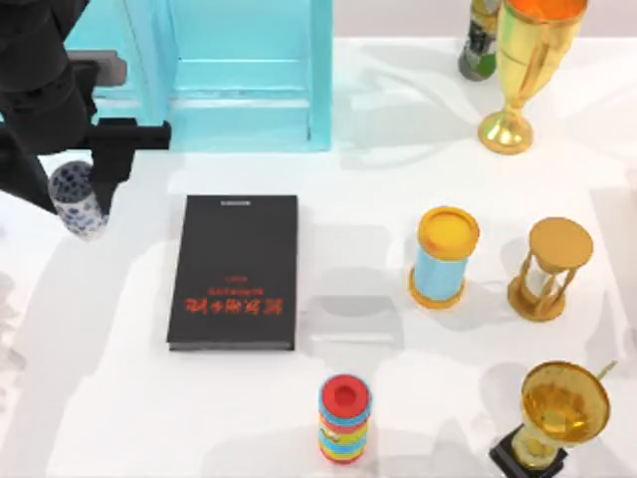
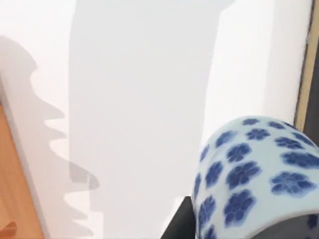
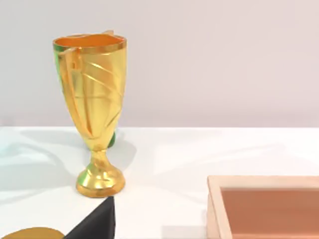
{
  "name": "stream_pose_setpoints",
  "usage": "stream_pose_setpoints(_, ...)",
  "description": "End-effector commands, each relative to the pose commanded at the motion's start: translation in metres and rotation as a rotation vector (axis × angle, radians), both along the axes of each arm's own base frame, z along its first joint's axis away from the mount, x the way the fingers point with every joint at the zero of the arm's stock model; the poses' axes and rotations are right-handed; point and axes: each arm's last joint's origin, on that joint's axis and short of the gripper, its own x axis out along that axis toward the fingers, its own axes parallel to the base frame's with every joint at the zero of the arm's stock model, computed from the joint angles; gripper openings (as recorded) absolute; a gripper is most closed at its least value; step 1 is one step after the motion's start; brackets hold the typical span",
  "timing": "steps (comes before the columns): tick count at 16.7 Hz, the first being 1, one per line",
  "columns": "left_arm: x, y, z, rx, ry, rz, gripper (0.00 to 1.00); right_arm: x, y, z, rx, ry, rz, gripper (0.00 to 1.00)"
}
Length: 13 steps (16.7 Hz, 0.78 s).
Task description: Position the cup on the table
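The left end effector (image 1: 88, 204) is at the worktop's (image 1: 119, 398) far left edge, below the turquoise shelf unit (image 1: 249, 80), and it is clenched around the cup (image 1: 78, 199), a small white handleless piece with blue flowers. The cup hangs tilted, held off the white surface, left of the black book (image 1: 237, 271) with red lettering and apart from it. From the left wrist view the cup (image 2: 254, 169) fills the near corner, with bare worktop (image 2: 139, 99) and shadows beyond it.

The right arm is parked; whether its end effector is released or clenched I cannot tell. Its wrist view takes in a gold trophy goblet (image 3: 94, 109).

Across the worktop stand a light-blue cylinder with yellow top (image 1: 443, 257), a wooden hourglass (image 1: 550, 269), 2 gold trophy goblets (image 1: 526, 70) (image 1: 557, 418) and a red-topped striped cylinder (image 1: 344, 420).
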Motion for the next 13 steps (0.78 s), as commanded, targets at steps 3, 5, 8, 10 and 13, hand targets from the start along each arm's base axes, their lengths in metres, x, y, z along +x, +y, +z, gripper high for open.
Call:
stream_pose_setpoints(3,0.001,-0.002,-0.001,0.002,0.001,-0.005,0.0,0.0,0.0,0.0,0.0,0.0,0.0,1.0)
stream_pose_setpoints(5,0.001,-0.002,-0.005,0.001,-0.001,-0.007,0.0,0.0,0.0,0.0,0.0,0.0,0.0,1.0)
stream_pose_setpoints(8,0.003,-0.001,-0.028,-0.003,-0.016,0.0,0.0,0.0,0.0,0.0,0.0,0.0,0.0,1.0)
stream_pose_setpoints(10,0.002,0.0,-0.05,-0.003,-0.013,0.0,0.0,0.0,0.0,0.0,0.0,0.0,0.0,1.0)
stream_pose_setpoints(13,0.001,0.0,-0.065,0.0,0.0,0.0,0.0,0.0,0.0,0.0,0.0,0.0,0.0,1.0)
